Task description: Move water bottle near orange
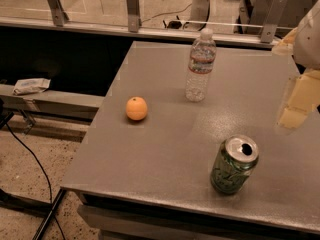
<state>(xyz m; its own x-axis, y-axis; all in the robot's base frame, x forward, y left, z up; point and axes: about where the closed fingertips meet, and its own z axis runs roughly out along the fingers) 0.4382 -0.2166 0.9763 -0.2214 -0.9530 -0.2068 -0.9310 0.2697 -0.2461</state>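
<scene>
The water bottle [200, 66] stands upright at 12 o'clock on the tabletop [165, 154], apart from the orange [136, 108] at its 8 o'clock, while the tool [294, 106] hangs at 3 o'clock, and it is spread wide open.

Water bottle [201, 66]: clear, ribbed, white cap, reddish label band; stood upright twd rear of bench [165, 159]. Orange [136, 108]: small, round, seated front-left of bottle, apart from it. Gripper [295, 104] is seen at right edge, above bench.
</scene>
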